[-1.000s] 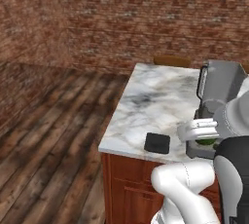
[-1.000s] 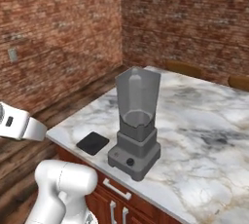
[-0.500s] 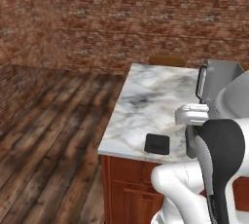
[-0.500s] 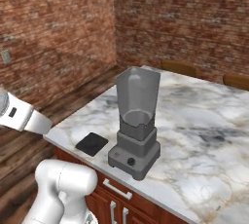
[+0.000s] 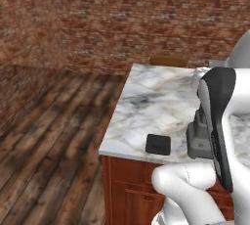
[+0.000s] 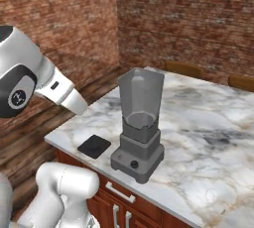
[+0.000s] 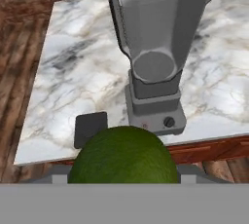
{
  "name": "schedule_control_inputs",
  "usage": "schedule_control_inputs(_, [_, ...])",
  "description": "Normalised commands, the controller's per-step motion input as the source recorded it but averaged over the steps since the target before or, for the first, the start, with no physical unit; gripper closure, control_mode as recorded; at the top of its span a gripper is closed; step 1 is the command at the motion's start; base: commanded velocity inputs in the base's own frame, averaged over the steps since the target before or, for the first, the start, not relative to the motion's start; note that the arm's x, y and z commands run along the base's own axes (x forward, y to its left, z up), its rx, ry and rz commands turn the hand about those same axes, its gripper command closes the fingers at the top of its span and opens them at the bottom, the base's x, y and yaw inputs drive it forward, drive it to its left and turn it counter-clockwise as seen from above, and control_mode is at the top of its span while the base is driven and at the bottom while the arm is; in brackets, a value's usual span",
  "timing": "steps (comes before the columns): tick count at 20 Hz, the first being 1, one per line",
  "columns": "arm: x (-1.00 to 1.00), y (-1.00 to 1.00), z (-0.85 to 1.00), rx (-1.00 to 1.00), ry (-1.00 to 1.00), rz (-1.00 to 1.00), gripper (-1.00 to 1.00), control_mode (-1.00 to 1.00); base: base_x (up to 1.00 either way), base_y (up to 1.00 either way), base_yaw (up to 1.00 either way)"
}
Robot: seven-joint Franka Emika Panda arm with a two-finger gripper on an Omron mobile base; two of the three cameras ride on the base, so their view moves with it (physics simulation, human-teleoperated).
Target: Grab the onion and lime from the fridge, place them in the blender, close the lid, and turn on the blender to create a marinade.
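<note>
The step in hand is delivery of the lime (image 7: 122, 155) to the blender (image 7: 156, 47). In the hand view the lime is a dark green ball pressed close against the camera at the bottom of the picture, where the gripper's tips would stand; the tips themselves are hidden behind it, so the gripper is judged to be holding the lime between wide-set jaws. The blender stands ahead of and below the gripper on the marble tabletop (image 6: 208, 123), its jar open at the top and showing nothing inside (no onion can be made out there, and whether that item remains to be fetched cannot be told). The lid (image 7: 90, 125), a flat black square, lies on the tabletop just beside the blender's base, between the gripper and the jar and slightly to one side. The next move calls for carrying the lime forward until it is centred over the jar mouth, then lowering it close to the rim before release, keeping clear of the jar's side handle.
</note>
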Motion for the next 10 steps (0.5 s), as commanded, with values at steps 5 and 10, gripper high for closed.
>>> schedule_control_inputs(5, [0.55,-0.68,0.5,0.16,0.16,-0.08,1.0,-1.0,0.0,0.0,0.0])
schedule_control_inputs(10, [0.34,-0.41,0.48,0.13,0.19,-0.05,1.0,-1.0,0.0,0.0,0.0])
